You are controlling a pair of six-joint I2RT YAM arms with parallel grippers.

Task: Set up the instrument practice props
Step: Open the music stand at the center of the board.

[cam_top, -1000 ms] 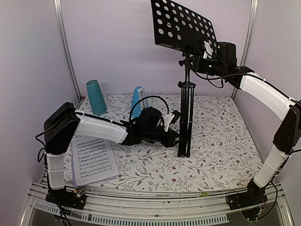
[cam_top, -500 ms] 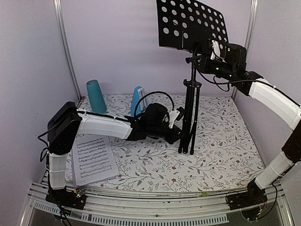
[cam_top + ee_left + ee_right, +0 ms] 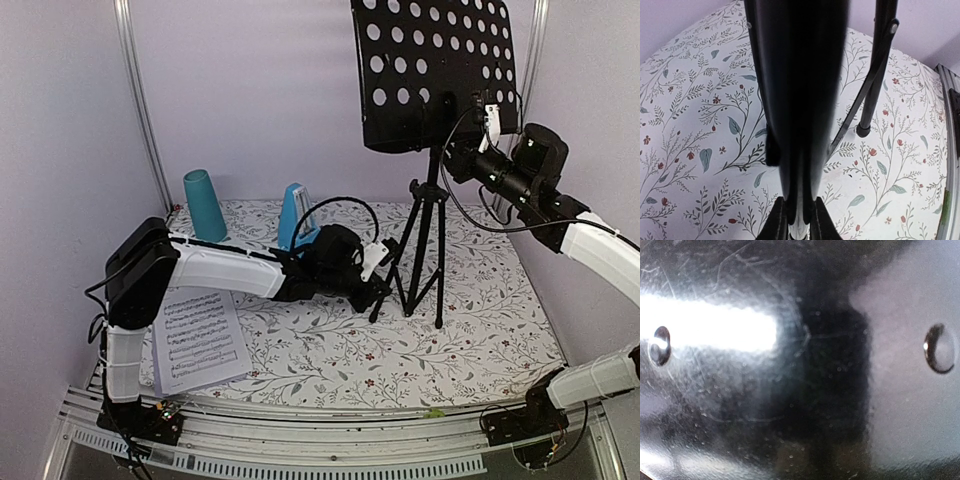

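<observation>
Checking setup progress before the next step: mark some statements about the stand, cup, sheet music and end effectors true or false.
The music stand has its tripod legs spread. True.
The teal cup lies on its side. False: it stands upright.
The left end effector is closed on a stand leg. True.
The right end effector is at the lower edge of the tray. True.
The sheet music rests on the tray. False: it lies flat on the table, near the left arm's base.
</observation>
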